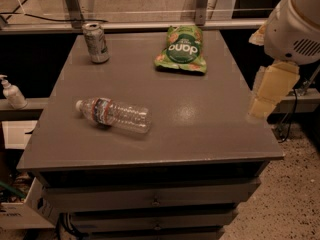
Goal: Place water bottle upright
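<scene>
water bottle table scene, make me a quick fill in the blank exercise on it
1. The water bottle lies on its ____ on the table.
2. The soda can stands ____ near a far corner.
3. The chip bag is mainly ____ in colour.
4. The claw hangs by the table's edge, apart from the bottle, holding ____.

Missing words: side; upright; green; nothing

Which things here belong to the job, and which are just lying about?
Job: water bottle, on its side on the table; pincer, by the table's right edge.
Lying about: soda can, snack bag, pump bottle.
</scene>
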